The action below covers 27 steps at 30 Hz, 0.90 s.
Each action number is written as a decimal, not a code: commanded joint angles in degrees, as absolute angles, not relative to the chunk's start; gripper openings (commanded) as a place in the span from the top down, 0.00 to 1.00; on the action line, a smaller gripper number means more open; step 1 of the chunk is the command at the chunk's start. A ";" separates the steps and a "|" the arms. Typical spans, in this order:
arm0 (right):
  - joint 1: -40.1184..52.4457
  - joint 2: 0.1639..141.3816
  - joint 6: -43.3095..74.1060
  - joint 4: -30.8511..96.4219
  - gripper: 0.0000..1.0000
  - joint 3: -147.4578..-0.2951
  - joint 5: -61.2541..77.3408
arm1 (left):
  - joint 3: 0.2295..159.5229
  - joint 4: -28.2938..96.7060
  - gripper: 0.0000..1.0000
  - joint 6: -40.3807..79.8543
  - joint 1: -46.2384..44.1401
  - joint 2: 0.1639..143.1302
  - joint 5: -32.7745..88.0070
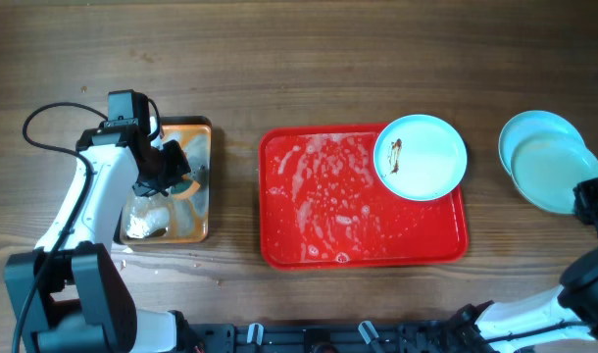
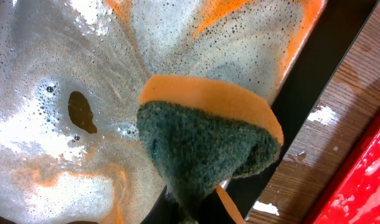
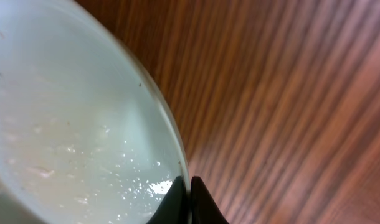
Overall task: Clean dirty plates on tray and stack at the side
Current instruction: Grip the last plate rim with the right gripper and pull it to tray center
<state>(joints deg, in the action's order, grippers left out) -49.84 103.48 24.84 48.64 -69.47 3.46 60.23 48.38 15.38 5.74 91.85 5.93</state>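
Observation:
A pale plate [image 1: 421,157] with a brown smear near its left rim lies in the back right corner of the red tray [image 1: 309,250]. One clean plate lies on the table at the right, another held offset above it. My right gripper [image 1: 591,201] is shut on the rim of the upper plate [image 3: 65,124], its fingers [image 3: 185,185] pinching the edge. My left gripper [image 1: 162,167] is shut on an orange and green sponge [image 2: 205,140] held over the soapy metal tray [image 2: 65,155].
The dark metal tray [image 1: 203,211] at the left holds foam and rusty water. The red tray is wet with soap suds. A black cable [image 1: 44,127] loops at the far left. Bare wooden table lies between the trays.

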 commanded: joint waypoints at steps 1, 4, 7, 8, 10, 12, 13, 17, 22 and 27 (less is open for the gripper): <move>-45.76 107.09 26.04 45.74 0.96 -68.88 10.22 | 59.96 48.25 0.96 15.46 6.17 92.07 6.59; -40.45 107.15 27.62 42.98 0.96 -69.21 9.93 | 59.96 48.62 0.96 15.49 6.17 92.07 6.59; -37.82 107.15 28.95 42.70 0.91 -69.21 8.16 | 59.96 48.66 0.96 15.49 6.17 92.07 6.59; -37.85 107.15 29.17 43.27 0.96 -69.21 7.14 | 59.96 48.64 0.96 15.46 6.17 92.07 6.57; -38.87 107.15 29.98 45.17 0.96 -69.21 2.24 | 59.96 48.62 0.96 15.44 6.17 92.07 6.57; -40.21 107.15 29.19 45.74 0.96 -69.21 0.16 | 59.96 48.62 0.96 15.44 6.17 92.05 6.57; -40.95 107.15 28.62 45.74 0.95 -69.21 -0.43 | 59.96 48.64 0.96 15.44 6.17 92.05 6.57; -43.29 107.15 28.67 45.19 0.96 -69.21 -0.43 | 59.96 48.66 0.96 15.44 6.17 92.07 6.59; -43.24 107.15 25.47 43.09 0.00 -69.87 6.61 | 59.96 48.66 0.96 15.44 6.17 92.07 6.59; -34.41 101.12 23.70 51.66 0.00 -84.44 8.43 | 59.96 48.62 0.96 15.22 6.17 92.05 6.57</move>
<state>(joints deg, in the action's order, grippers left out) -39.35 105.58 25.45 49.08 -77.19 6.68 60.20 48.66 15.38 5.74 91.85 5.93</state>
